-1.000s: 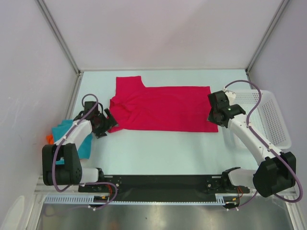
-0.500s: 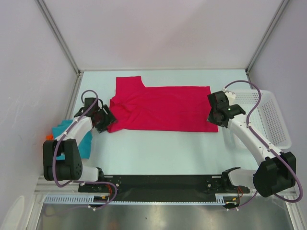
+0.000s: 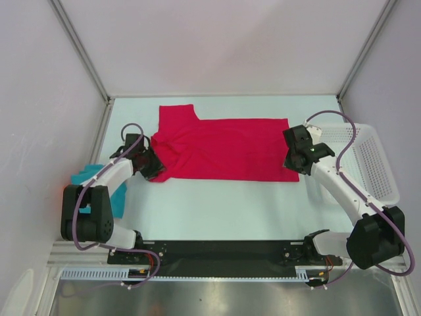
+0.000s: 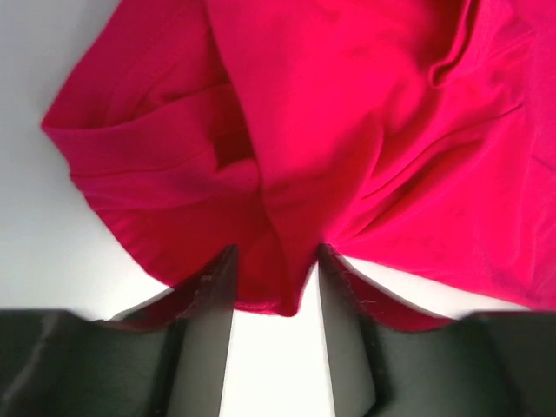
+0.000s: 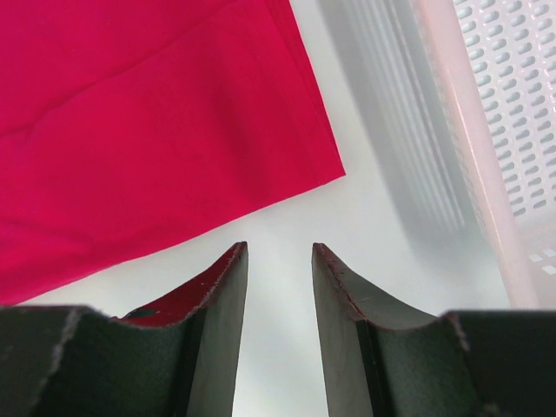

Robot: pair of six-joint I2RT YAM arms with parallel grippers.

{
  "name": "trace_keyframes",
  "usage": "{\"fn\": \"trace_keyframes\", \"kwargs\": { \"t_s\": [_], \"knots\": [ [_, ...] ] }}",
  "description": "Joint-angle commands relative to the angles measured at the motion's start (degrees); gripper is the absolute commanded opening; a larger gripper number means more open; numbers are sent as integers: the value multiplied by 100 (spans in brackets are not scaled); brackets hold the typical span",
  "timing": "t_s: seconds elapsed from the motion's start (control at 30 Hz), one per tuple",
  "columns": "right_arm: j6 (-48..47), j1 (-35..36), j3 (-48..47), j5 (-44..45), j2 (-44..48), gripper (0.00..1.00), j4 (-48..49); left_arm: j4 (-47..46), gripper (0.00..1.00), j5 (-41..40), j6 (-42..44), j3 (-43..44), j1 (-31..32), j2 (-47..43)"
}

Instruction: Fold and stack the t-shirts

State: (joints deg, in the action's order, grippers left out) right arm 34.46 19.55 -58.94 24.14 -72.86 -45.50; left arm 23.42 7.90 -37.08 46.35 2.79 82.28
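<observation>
Stretching across the far half of the flat white table [image 3: 217,210] is the big crimson-pink cotton t-shirt [image 3: 223,148]. It lies spread out, one sleeve pointing to the back and its left side rumpled. To the right, just beside the shirt, sits the white plastic mesh basket [image 3: 378,164]. At the left table edge lies the crumpled teal-blue t-shirt [image 3: 83,176], with a sliver of orange cloth [image 3: 66,191] peeking out beside it.

The left gripper [image 4: 276,256] stands at the rumpled near-left edge, jaws half-spread astride a fold of crimson cloth. Whether they bite it, I cannot tell. The right gripper [image 5: 280,250] is spread at the near-right corner with bare table between its fingers, the hem just beside them.

Risks from here, as I judge them:
- The left pinch may catch only the top layer of that bunch, so a lift would drag the shirt askew.
- The right jaws may close on nothing — the corner lies off to one side.
- The basket is close enough for that arm to knock it.

Count: three shirts, one basket, two grippers.
</observation>
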Motion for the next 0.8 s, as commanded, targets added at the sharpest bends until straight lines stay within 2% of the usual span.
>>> {"fn": "trace_keyframes", "kwargs": {
  "t_s": [0.0, 0.03, 0.07, 0.17, 0.77],
  "knots": [
    [8, 22, -13, 152, 35, 41, 32, -277, 31, 45, -124, 59, 108, 60],
    [26, 22, 5, 161, 26, 41, 41, -277, 24, 62, -124, 59, 108, 69],
    [17, 22, 5, 152, 35, 40, 49, -268, 12, 80, -115, 67, 108, 51],
    [17, 22, 49, 135, 44, 40, 76, -172, 0, 54, -98, 76, 99, -36],
    [-27, 49, 313, -15, 140, 40, 225, 1050, 0, -307, 122, -46, 73, -1855]
  ]
}}
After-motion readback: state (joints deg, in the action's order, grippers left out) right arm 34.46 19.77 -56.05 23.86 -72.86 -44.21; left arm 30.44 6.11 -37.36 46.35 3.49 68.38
